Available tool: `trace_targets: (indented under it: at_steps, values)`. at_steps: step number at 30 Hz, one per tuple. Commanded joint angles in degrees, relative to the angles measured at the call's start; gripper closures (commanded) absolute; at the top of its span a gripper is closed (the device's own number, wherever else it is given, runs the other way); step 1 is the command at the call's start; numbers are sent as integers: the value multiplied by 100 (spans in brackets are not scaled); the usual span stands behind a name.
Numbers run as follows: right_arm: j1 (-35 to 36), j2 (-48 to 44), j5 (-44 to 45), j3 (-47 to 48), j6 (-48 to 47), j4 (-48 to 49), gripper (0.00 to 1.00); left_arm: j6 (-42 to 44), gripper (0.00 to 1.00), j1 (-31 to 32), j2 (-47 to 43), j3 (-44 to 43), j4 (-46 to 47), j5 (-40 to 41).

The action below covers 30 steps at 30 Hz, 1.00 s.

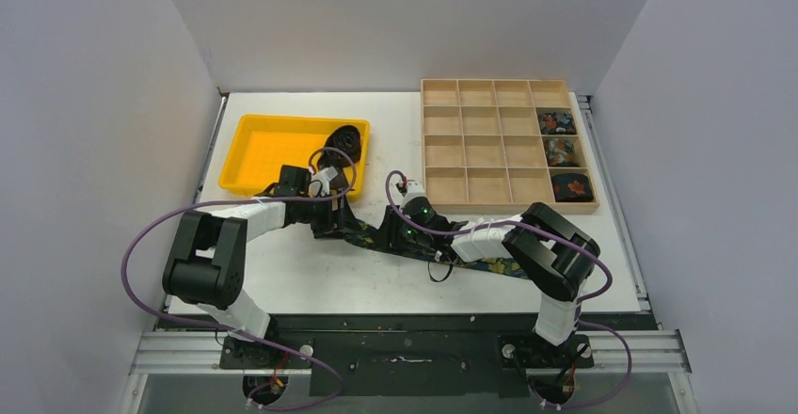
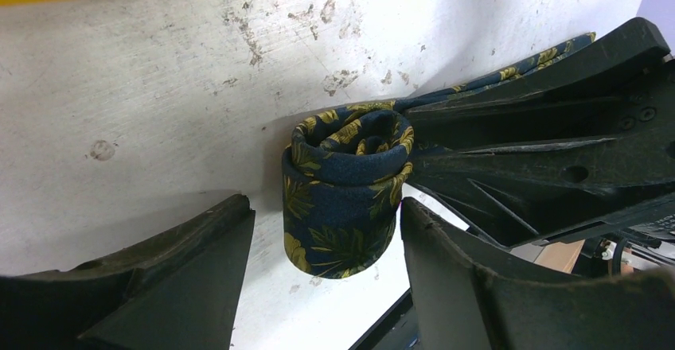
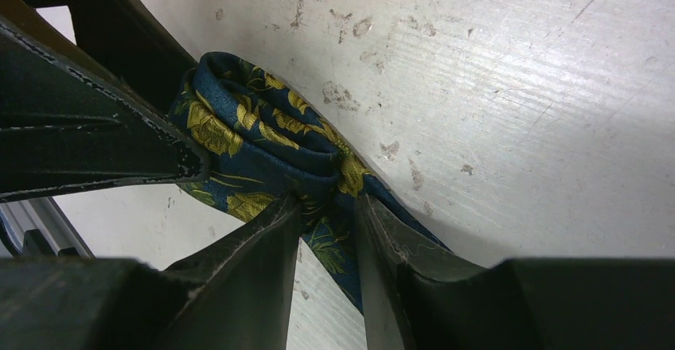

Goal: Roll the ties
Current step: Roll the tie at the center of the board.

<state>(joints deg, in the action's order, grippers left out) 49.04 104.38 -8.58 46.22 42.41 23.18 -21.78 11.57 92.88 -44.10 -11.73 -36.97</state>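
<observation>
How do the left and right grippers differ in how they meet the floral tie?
The left gripper holds its fingers apart, one each side of the upright coil, a gap showing on one side; the right gripper has its fingers nearly closed, pinching the unrolled strip. The left gripper is nearer the yellow tray, the right gripper nearer the wooden box. Both sit low over the same navy floral tie.

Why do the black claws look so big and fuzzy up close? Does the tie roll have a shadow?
Left wrist: the fingers sit nearest the lens, so they loom big and soft; the tie is sharp, with a faint shadow on its left. Right wrist: fingers soft too, tie crisp. Top view: even light.
</observation>
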Motion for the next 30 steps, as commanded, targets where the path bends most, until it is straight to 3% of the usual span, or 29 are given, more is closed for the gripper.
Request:
trace_targets:
  at_steps: [1,7,16,22,30]
  values:
    - [-56,75,49,-210,-197,-604,67,96,33,-85,45,-247,274,-136]
    - [-52,71,44,-234,-199,-583,68,45,32,-220,-76,-185,378,-183]
    - [-52,73,34,-236,-190,-556,68,-7,42,-11,133,-140,553,-418]
    - [-45,78,17,-218,-181,-534,68,27,54,174,234,-117,579,-487]
    - [-51,-83,0,-196,-148,-587,68,24,84,290,24,-33,534,-484]
